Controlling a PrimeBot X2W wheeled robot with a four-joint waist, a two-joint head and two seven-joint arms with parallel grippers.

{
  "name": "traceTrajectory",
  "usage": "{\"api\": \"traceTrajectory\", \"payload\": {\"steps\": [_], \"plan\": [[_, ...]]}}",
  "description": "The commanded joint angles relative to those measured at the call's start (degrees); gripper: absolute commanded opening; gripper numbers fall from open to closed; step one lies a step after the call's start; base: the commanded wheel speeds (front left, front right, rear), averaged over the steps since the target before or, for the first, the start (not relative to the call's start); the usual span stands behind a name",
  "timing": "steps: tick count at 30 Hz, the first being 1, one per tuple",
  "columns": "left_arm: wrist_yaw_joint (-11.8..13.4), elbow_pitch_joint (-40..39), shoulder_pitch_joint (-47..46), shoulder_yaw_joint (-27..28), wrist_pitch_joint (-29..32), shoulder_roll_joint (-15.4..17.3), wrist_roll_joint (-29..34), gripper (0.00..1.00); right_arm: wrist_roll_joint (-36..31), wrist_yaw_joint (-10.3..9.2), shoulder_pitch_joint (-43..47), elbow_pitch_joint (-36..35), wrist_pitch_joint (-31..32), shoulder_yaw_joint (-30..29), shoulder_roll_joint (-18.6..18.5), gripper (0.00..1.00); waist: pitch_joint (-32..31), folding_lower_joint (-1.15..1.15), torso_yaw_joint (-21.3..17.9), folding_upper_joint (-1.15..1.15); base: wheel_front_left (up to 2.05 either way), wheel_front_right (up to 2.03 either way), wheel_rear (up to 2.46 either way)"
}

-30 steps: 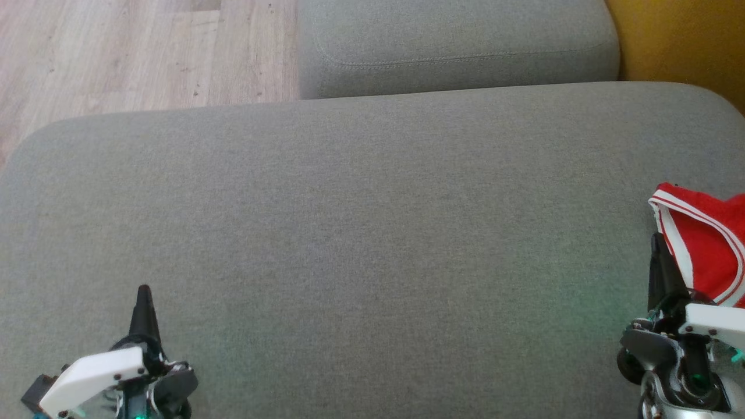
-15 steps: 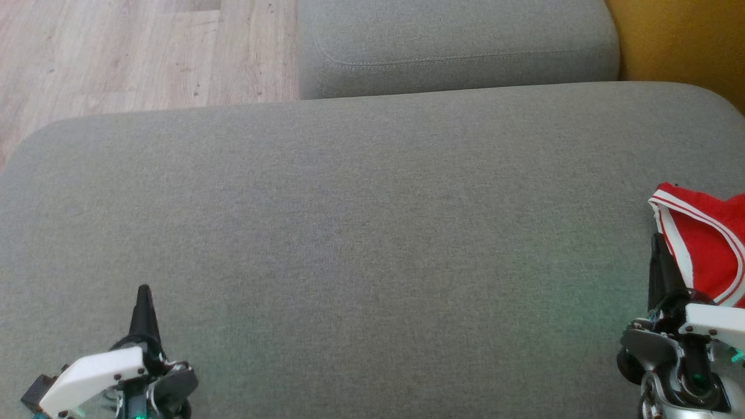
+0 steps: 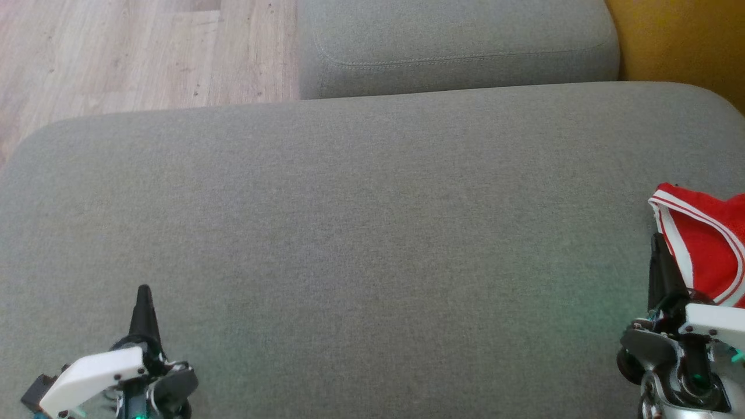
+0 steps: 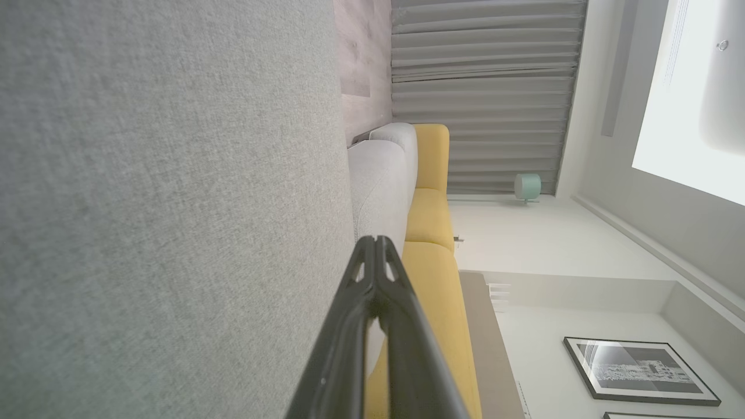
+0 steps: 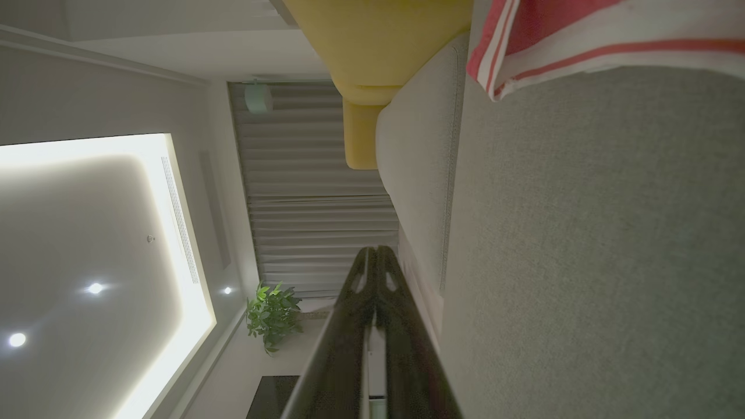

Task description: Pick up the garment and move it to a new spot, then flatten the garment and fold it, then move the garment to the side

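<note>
Lying where: the red garment (image 3: 707,244) with white stripes lay on the grey sofa cushion (image 3: 372,233), a little ahead of the right gripper (image 3: 656,241) and to the outer side of its jaws, not between them.
Right jaws: closed tight, holding nothing.
Left jaws: the left gripper (image 3: 143,291) was closed and empty too, far from the garment.
Stage: it fit two stories, a garment waiting to be picked up or one already put aside. The picture edge hid most of it, so I could not tell if it was folded.
Doing it well: the closed tips should not drag the cloth.
</note>
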Motion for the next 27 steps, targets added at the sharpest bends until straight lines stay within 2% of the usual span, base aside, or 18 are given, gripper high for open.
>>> {"api": "traceTrajectory", "payload": {"steps": [1,27], "plan": [[-0.4,-2.14,-2.85,2.28,0.42,0.36,-0.31,0.0,0.41,-0.04,-1.22,-2.22,0.35,1.17,-0.23,0.0,0.0,0.0,0.0,0.0,0.0,0.0,0.0],[-0.4,-2.14,-2.85,2.28,0.41,0.36,-0.31,0.0,0.41,-0.04,-1.22,-2.22,0.34,1.17,-0.23,0.0,0.0,0.0,0.0,0.0,0.0,0.0,0.0]]}}
